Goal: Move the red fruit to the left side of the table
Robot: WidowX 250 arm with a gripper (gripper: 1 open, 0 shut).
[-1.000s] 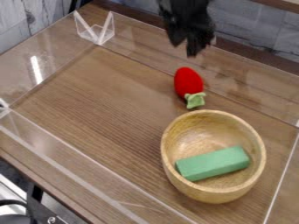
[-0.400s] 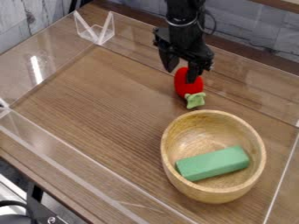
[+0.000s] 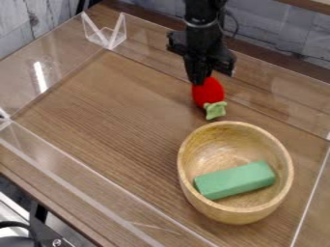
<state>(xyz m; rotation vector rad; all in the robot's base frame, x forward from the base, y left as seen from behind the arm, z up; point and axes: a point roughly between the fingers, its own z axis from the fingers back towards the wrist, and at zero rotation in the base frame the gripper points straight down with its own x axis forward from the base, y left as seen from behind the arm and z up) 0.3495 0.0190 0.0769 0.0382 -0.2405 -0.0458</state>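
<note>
Upper centre-right: gripper [image 3: 203,81] points down, fingers closed together at the upper end of red fruit [image 3: 209,94]. Fruit rests on table [image 3: 103,108], just above wooden bowl [image 3: 191,160] holding green block [image 3: 236,180].

The arm is seen coming down from the 12 o'clock edge, with the gripper [image 3: 206,79] pointed steeply downward. The fingers [image 3: 196,68] are closed together at the upper end of the red fruit [image 3: 209,94].
</note>
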